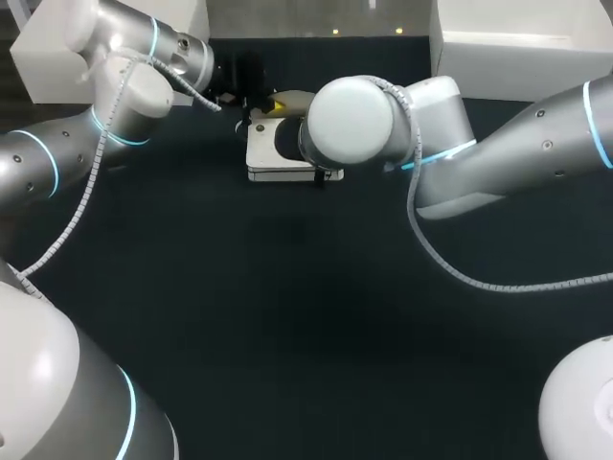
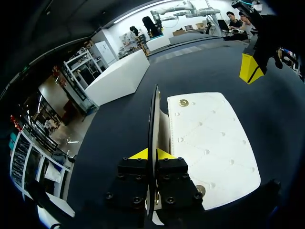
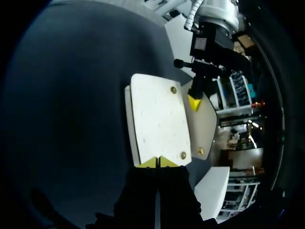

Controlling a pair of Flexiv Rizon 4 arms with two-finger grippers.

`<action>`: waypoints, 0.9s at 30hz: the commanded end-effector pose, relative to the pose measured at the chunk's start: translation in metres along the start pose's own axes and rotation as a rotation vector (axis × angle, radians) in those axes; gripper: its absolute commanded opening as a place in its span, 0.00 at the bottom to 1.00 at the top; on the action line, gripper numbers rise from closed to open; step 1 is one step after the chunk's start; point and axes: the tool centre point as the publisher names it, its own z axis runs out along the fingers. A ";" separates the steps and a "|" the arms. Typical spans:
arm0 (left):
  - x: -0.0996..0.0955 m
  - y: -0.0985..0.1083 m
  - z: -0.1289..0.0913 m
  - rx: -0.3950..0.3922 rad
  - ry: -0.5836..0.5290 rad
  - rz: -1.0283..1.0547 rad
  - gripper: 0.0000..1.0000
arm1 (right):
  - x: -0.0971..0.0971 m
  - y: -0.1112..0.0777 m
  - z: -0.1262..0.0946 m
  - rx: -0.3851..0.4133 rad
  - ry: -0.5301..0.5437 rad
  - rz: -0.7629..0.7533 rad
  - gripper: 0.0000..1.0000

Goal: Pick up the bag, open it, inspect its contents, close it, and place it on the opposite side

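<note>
Bag: white leather-like material, matt, quilted with small dimples; glossy brass-coloured metal studs. Table: dark, matt, smooth surface. Left gripper: matt black body, matt yellow plastic tips. Right arm: smooth, semi-gloss silver-white housing; ribbed plastic cable conduit.

Robotics lab (twin arms, dark table)

Head view looks down from behind; both wrist views, close, face each other across the shared bag.
</note>
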 end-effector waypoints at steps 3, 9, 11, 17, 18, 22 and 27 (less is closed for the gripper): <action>0.006 0.008 0.009 0.023 -0.011 0.028 0.00 | 0.018 -0.001 0.007 -0.016 -0.039 0.005 0.00; 0.009 0.009 0.009 0.029 -0.019 0.030 0.00 | 0.026 -0.004 0.009 -0.013 -0.052 -0.003 0.00; 0.012 0.010 0.010 0.036 -0.008 0.042 0.00 | 0.029 -0.006 0.011 -0.007 -0.048 -0.014 0.00; 0.020 0.008 0.006 0.040 0.009 0.045 0.00 | 0.034 -0.011 0.018 0.000 -0.028 -0.030 0.26; 0.020 0.007 0.005 0.041 0.009 0.044 0.00 | 0.035 -0.011 0.019 0.006 -0.027 -0.038 0.29; 0.023 0.007 0.002 0.044 0.017 0.041 0.00 | 0.038 -0.011 0.023 0.004 -0.026 -0.047 0.39; 0.025 0.007 0.002 0.043 0.030 0.045 0.00 | 0.039 -0.009 0.029 -0.011 -0.038 -0.073 0.38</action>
